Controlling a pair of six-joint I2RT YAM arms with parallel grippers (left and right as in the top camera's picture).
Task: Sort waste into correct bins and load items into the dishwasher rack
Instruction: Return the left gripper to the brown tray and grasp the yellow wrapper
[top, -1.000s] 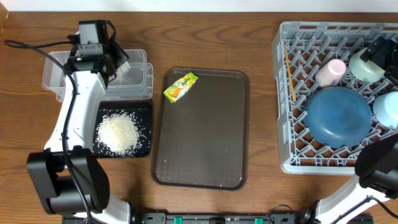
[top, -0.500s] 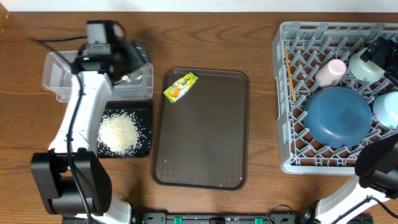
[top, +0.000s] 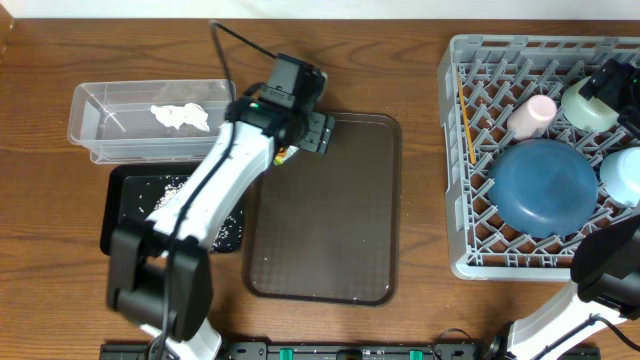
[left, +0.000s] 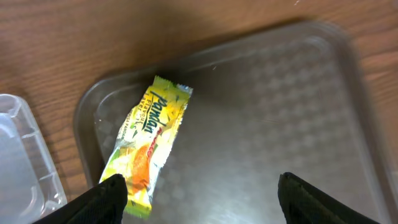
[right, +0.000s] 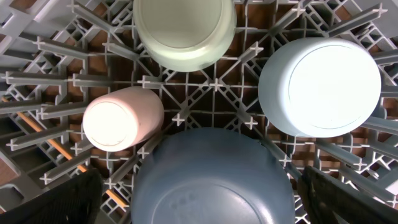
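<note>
The yellow-green snack wrapper (left: 149, 143) lies in the far-left corner of the brown serving tray (left: 280, 93). My left gripper (left: 199, 202) hangs open above it, with the left finger over the wrapper's lower end. From overhead, the left gripper (top: 303, 128) hides most of the wrapper (top: 283, 155). The crumpled tissue (top: 180, 117) lies in the clear tub (top: 100, 135). Rice (top: 228, 228) lies in the black tray (top: 125, 215), partly under the arm. My right gripper (right: 199, 199) is open and empty above the dark-blue bowl (right: 211, 180) in the dishwasher rack (top: 450, 150).
In the rack sit the pink cup (right: 121, 121), the mint-green bowl (right: 183, 31), the small light-blue bowl (right: 320, 84) and the wooden stick (top: 465, 120) along its left side. My left arm crosses over the black tray. Most of the serving tray (top: 330, 220) is bare.
My left arm has swung right from over the clear tub to the serving tray's corner above the wrapper. The tissue now shows in the tub. The right arm has not moved.
</note>
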